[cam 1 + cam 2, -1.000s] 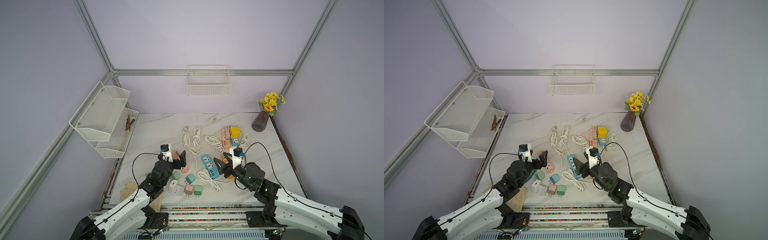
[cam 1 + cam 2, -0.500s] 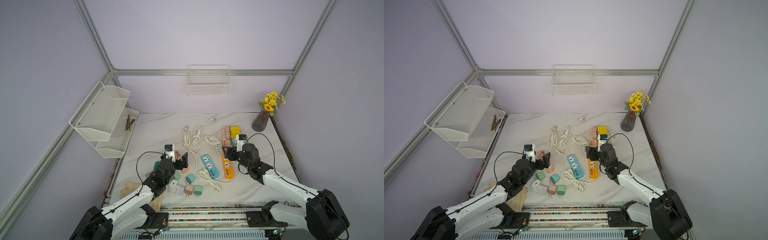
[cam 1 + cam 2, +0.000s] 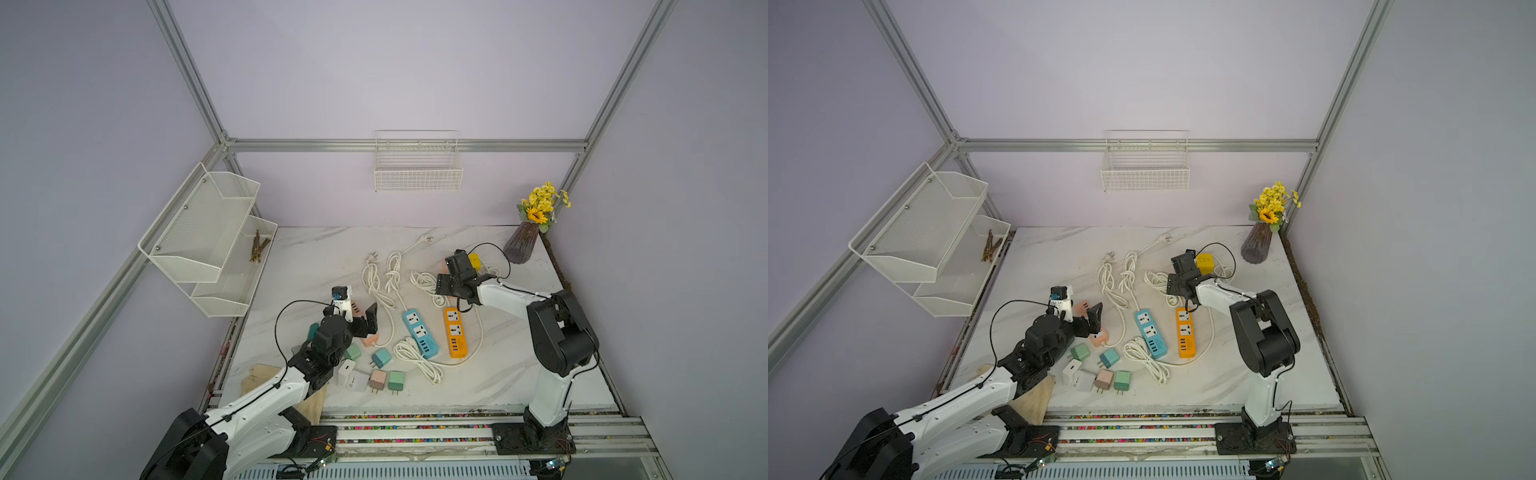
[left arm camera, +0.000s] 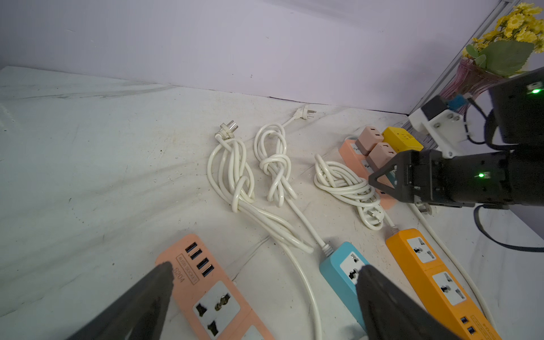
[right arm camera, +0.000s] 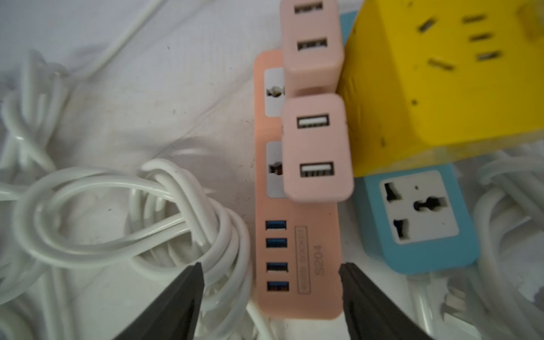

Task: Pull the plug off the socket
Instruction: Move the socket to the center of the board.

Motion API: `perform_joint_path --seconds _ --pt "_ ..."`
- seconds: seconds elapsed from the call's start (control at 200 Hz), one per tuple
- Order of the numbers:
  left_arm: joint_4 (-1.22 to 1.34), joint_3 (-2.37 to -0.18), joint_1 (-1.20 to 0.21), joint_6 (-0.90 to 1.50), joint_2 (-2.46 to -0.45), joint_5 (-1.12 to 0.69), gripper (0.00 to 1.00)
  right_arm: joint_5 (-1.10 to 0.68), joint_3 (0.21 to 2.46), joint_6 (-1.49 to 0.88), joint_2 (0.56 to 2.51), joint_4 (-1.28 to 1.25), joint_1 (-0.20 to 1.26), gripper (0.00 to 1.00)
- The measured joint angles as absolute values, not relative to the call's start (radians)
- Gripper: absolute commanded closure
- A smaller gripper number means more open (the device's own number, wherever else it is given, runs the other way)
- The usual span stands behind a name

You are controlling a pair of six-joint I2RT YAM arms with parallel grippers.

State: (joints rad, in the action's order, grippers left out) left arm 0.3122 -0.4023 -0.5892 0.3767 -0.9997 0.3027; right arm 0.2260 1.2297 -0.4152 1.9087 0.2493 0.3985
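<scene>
In the right wrist view a pink power strip [image 5: 297,250] lies under my right gripper [image 5: 269,266]. Two pink USB plugs [image 5: 318,147] sit in its sockets. The jaws stand open on either side of the strip's USB end, touching nothing. A yellow cube socket [image 5: 441,73] sits on a blue strip [image 5: 418,217] beside it. In both top views the right gripper [image 3: 446,286] [image 3: 1177,286] hangs at the back right. My left gripper [image 4: 263,266] is open over a second pink strip [image 4: 206,294] at the front left, holding nothing.
A blue strip [image 3: 419,332] and an orange strip [image 3: 455,332] lie mid-table. White cord coils [image 3: 382,278] lie behind them. Several loose chargers [image 3: 374,374] sit near the front edge. A vase [image 3: 521,245] stands at the back right and a wire shelf [image 3: 208,232] hangs at the left.
My right arm swung from the front centre to the back right, over the pink strip with the plugs, and its jaws opened a little. The left gripper shifted slightly right.
</scene>
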Motion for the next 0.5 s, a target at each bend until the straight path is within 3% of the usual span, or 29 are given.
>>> perform_joint_path --seconds 0.5 --pt "0.312 -0.402 -0.589 0.374 -0.972 0.303 0.00 0.244 1.374 -0.382 2.011 0.368 0.364 0.31"
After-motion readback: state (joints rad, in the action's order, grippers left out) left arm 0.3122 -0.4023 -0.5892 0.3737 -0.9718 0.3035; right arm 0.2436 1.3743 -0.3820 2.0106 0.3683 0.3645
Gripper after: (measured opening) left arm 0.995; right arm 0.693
